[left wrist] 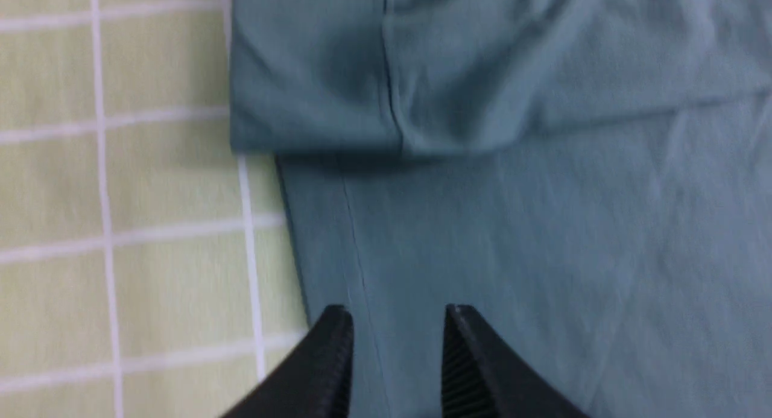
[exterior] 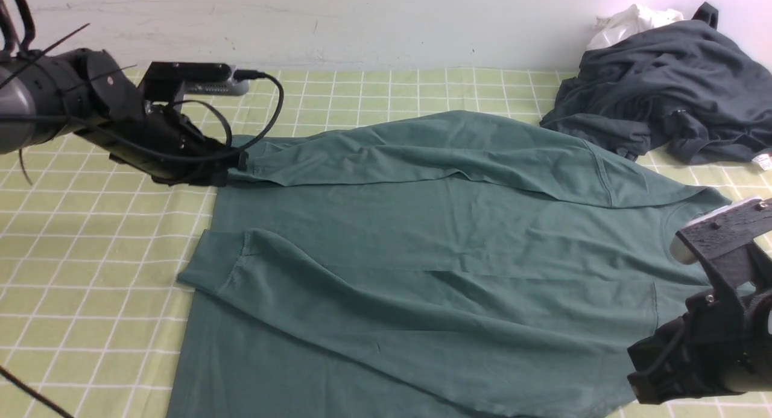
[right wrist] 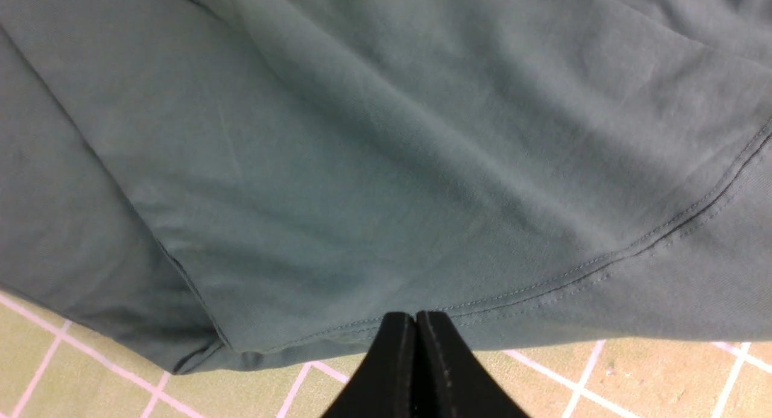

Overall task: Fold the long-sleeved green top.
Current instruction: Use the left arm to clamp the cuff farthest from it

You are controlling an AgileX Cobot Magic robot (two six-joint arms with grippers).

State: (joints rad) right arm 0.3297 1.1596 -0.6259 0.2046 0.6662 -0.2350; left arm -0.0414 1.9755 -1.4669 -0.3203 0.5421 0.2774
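Left end effector (left wrist: 397, 314) sits parted and empty over the hem edge of the green long-sleeved top (exterior: 422, 255), with bare surface (exterior: 90, 255) right beside it. Right end effector (right wrist: 415, 316) is pinched closed, empty, at the top's seamed edge.

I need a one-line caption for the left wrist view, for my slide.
Open left claw over the edge of the green top, sleeve cuff ahead, checked tablecloth beside.
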